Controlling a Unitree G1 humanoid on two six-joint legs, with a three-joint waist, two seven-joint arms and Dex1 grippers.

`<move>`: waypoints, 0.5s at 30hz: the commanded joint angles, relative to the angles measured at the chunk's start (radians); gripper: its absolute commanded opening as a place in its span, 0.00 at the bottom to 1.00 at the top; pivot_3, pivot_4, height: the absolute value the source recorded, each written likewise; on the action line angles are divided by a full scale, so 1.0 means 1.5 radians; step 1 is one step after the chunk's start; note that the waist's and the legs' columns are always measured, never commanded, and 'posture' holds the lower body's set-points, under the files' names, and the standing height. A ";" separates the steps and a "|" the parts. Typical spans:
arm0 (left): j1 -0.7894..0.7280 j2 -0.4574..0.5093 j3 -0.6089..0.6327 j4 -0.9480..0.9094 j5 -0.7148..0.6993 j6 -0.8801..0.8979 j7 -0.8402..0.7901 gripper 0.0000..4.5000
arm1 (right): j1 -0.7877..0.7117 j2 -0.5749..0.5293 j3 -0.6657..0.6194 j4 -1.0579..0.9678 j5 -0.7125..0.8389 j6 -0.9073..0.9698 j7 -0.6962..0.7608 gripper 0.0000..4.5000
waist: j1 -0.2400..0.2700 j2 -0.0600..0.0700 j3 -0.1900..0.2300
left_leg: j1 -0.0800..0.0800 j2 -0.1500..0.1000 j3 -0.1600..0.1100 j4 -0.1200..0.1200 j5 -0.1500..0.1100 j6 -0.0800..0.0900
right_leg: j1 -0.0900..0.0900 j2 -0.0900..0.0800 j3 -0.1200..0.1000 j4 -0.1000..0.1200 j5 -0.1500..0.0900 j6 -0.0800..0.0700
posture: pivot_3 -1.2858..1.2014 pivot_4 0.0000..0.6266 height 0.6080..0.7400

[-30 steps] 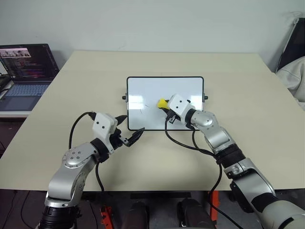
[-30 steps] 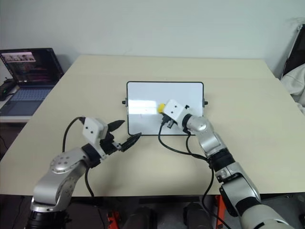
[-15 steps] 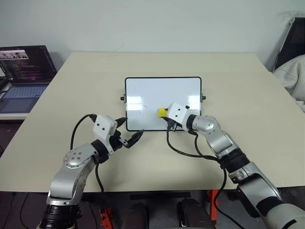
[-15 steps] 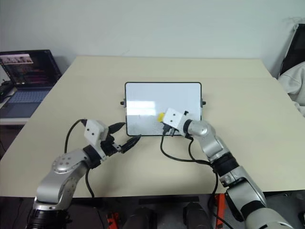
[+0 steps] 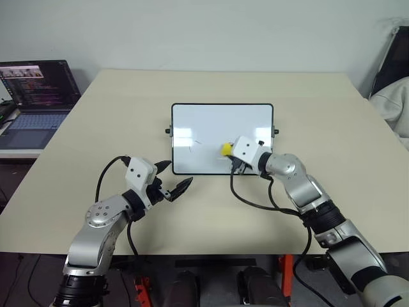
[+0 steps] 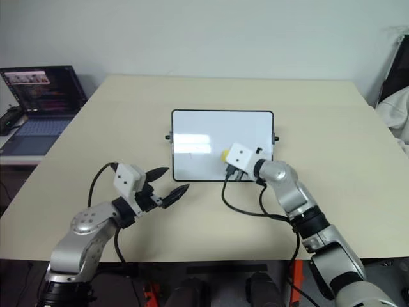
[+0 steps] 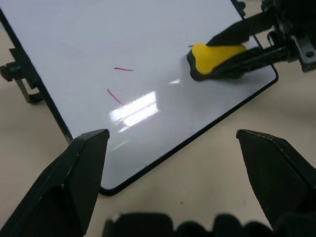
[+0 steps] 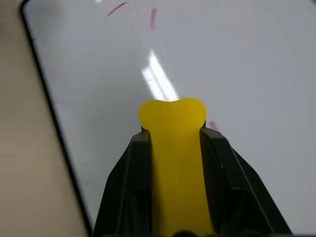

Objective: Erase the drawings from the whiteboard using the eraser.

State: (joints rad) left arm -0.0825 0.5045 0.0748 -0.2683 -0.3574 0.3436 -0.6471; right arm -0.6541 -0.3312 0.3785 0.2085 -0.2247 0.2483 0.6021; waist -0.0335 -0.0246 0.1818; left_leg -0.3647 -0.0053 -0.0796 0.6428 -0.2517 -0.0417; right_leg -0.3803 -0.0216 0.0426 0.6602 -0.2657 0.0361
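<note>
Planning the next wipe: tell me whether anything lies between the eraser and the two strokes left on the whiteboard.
Nothing visible does. The eraser, clamped in the right pincer, sits on the whiteboard; bare white surface separates it from the two strokes. The open left pincer hovers off the board's near corner, outside that path.

Head cameras look steeply down over the bench; both wrist cameras sit close, sharing the whiteboard surface.
</note>
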 commanded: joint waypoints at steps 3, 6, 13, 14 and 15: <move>-0.006 -0.002 0.000 -0.010 -0.002 -0.013 -0.007 1.00 | -0.033 0.007 -0.079 0.087 -0.017 0.022 -0.136 0.22 | 0.000 0.001 0.000 | 0.000 0.000 0.000 0.000 0.000 0.000 | 0.000 0.000 0.000 0.001 -0.001 -0.001 | 0.52 0.24 1.00; -0.005 -0.004 -0.005 -0.018 -0.004 -0.008 -0.007 1.00 | -0.031 0.001 -0.073 0.094 -0.011 0.027 -0.124 0.22 | 0.004 0.000 0.000 | 0.000 0.000 0.000 0.001 0.001 0.001 | 0.000 0.000 0.000 0.000 0.000 -0.001 | 0.52 0.24 1.00; -0.006 -0.003 -0.008 -0.025 -0.007 -0.003 -0.010 1.00 | 0.006 -0.014 -0.040 0.077 -0.013 0.057 -0.053 0.22 | 0.003 0.000 0.000 | 0.000 0.000 0.000 0.000 0.001 0.001 | 0.001 0.000 0.000 -0.001 0.000 -0.001 | 0.52 0.24 1.00; -0.007 -0.003 -0.008 -0.025 -0.007 -0.002 -0.010 1.00 | 0.010 -0.019 -0.036 0.074 -0.015 0.058 -0.044 0.22 | 0.003 0.000 0.000 | 0.000 0.000 0.000 0.000 0.001 0.001 | 0.001 0.000 0.000 -0.001 0.000 -0.001 | 0.52 0.24 1.00; -0.007 -0.003 -0.008 -0.025 -0.008 -0.002 -0.010 1.00 | 0.013 -0.026 -0.030 0.072 -0.021 0.056 -0.036 0.22 | 0.003 0.000 0.000 | 0.000 0.000 0.000 0.000 0.000 0.001 | 0.001 0.000 0.000 -0.001 0.000 -0.001 | 0.52 0.24 1.00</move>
State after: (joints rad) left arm -0.0826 0.5018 0.0553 -0.2679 -0.3566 0.3443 -0.6626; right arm -0.6829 -0.3400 0.3013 0.2412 -0.2228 0.2522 0.5152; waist -0.0289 -0.0252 0.1814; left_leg -0.3650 -0.0054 -0.0790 0.6424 -0.2510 -0.0408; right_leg -0.3794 -0.0223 0.0424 0.6582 -0.2665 0.0347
